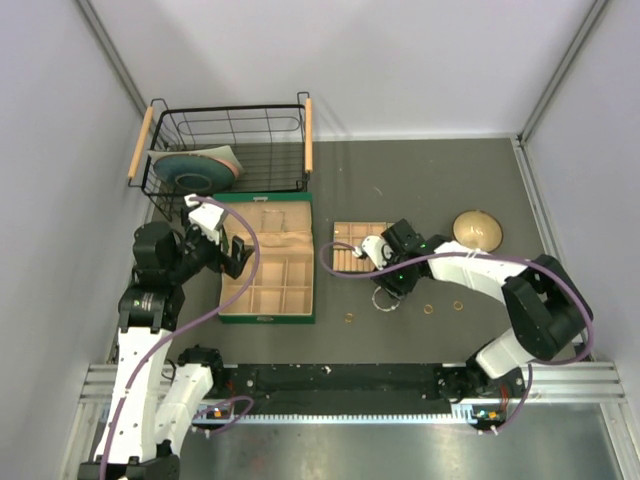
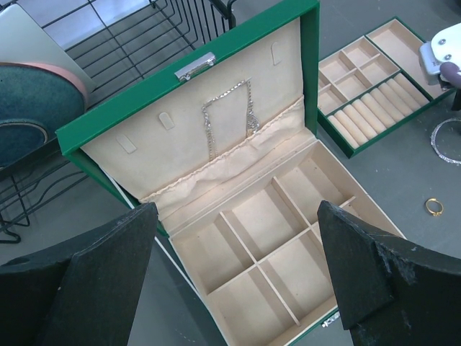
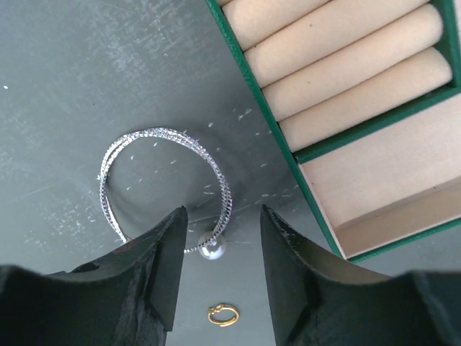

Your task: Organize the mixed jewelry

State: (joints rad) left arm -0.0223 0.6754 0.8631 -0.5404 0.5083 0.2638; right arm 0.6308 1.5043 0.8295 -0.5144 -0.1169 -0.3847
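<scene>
Mixed jewelry (image 1: 428, 309) looks almost wholly unsorted. The bracelet and rings lie loose on the bench (image 1: 420, 180), and no compartment in view holds any of them.

A wire basket (image 1: 230, 125) with a plate (image 1: 190, 168) in it stands beyond the left end effector (image 2: 238, 267), well clear of the work. Directly under that end effector the green box (image 2: 310, 72) lies open with its lid thrown back. Its beige compartments are bare. A silver chain (image 2: 229, 119) hangs against the lid lining and may be the only piece put away. The left end effector's fingers stand wide apart with nothing between them.

A smaller tray (image 3: 346, 43) sits just beside the right end effector (image 3: 222, 234), and its ring rolls and side pocket are bare. A tan bowl (image 1: 478, 230) rests further out on the bench, well apart from both.

The bracelet (image 3: 158, 132) lies flat on the bench right below the right end effector. The fingers are apart and straddle the end with the pearl bead (image 3: 214, 249), not clamped on it. I cannot tell whether they touch the bench. Of the rings, one (image 3: 223, 315) lies just past the bead, toward the wrist. The top view shows one more toward the bowl side and one toward the green box.

So the bracelet and every ring remain to be placed. Nothing lies across the way to tray or box. The hoop is thin and flat, so it likely offers little to pinch, and the tray wall stands near it.
</scene>
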